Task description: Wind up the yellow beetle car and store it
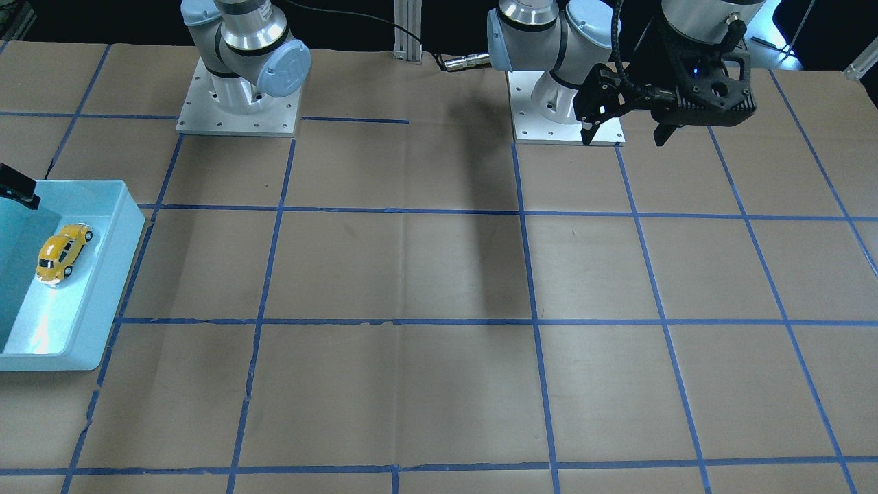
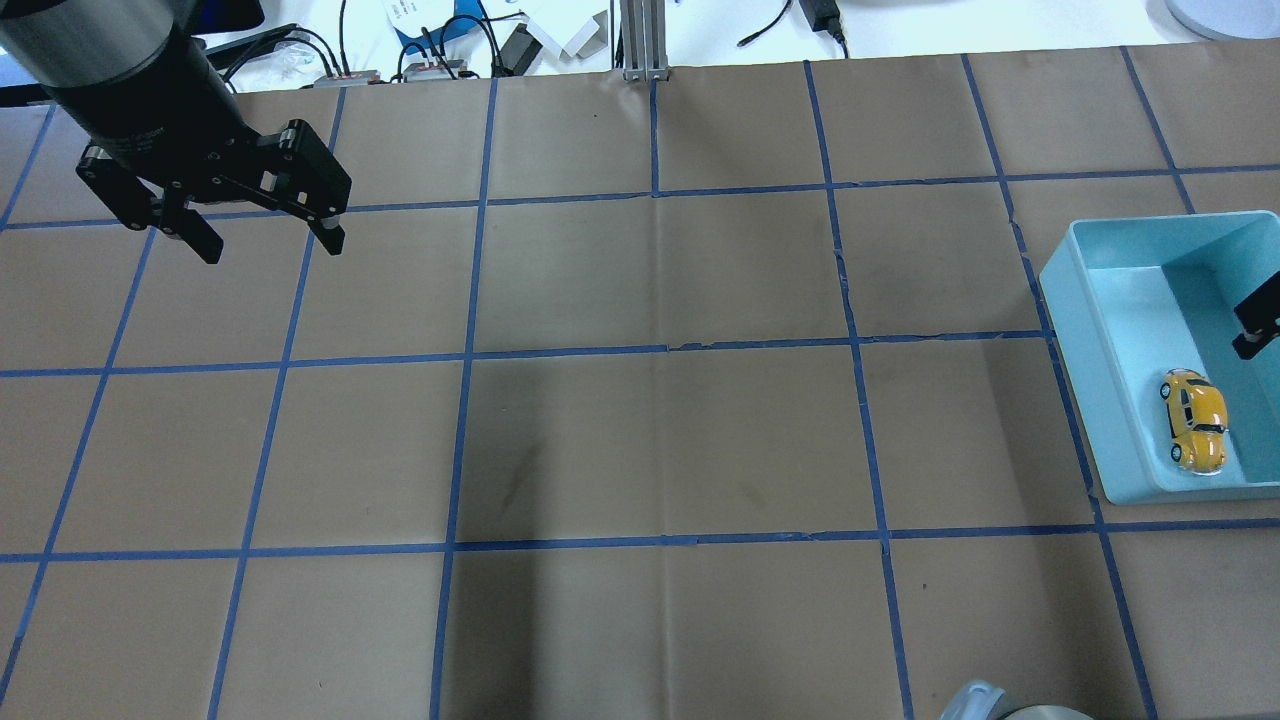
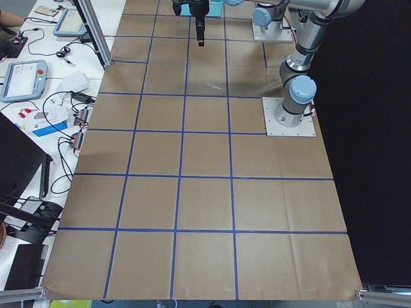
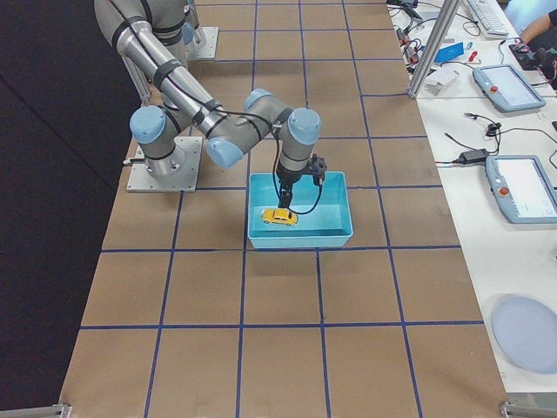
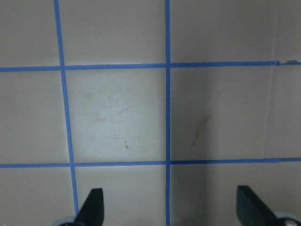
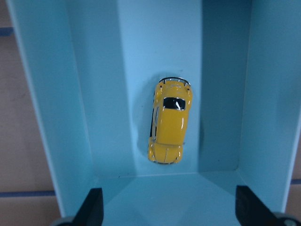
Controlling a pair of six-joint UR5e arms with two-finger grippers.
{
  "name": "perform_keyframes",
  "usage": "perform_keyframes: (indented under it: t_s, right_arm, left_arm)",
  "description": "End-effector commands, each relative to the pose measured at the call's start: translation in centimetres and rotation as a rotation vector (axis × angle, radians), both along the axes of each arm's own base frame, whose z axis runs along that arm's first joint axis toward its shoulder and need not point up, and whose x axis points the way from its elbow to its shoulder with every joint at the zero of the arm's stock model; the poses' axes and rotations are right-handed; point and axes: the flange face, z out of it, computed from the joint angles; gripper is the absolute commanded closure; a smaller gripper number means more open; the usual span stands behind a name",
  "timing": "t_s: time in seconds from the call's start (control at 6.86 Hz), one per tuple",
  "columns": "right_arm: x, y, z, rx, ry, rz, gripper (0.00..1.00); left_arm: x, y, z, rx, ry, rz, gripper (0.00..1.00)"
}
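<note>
The yellow beetle car (image 1: pixel 64 252) rests on its wheels on the floor of a light blue bin (image 1: pixel 118 274) at the table's right end. It also shows in the overhead view (image 2: pixel 1194 420), the exterior right view (image 4: pixel 279 216) and the right wrist view (image 6: pixel 170 121). My right gripper (image 6: pixel 170 207) hangs over the bin (image 2: pixel 1090 370), open and empty, with its fingers wide apart and above the car. My left gripper (image 2: pixel 272 250) is open and empty over bare table at the far left, and it also shows in the front-facing view (image 1: pixel 624 137) and the left wrist view (image 5: pixel 170 202).
The table is brown paper with a blue tape grid. The two arm bases (image 1: pixel 239 103) (image 1: pixel 566 110) stand on the robot's side. An aluminium post (image 2: pixel 640 40) stands at the far edge. A desk with tablets and cables (image 4: pixel 513 87) lies beyond it.
</note>
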Motion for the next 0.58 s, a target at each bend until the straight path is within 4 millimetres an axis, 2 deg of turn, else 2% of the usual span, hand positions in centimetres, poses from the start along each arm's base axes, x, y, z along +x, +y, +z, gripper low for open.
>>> perform_keyframes:
  t_s: [0.0,0.15,0.29,0.44]
  right_arm:
    - [2.0,-1.5,11.4,-0.062,-0.066,0.021,0.00]
    - [6.0,-3.1,13.9,-0.096,-0.080,0.088,0.00]
    - [12.7,-4.4,14.8,-0.108,-0.073,0.147,0.00]
    - [19.6,-4.2,15.8,-0.124,-0.055,0.107,0.00]
  left_arm:
    - [-0.2,0.2,-0.4,0.007,-0.008,-0.003,0.00]
    - [-0.8,0.3,-0.4,0.006,-0.010,-0.017,0.00]
    - [-1.0,0.2,-0.4,0.004,-0.001,-0.021,0.00]
    - [-1.1,0.4,-0.5,0.007,-0.008,-0.024,0.00]
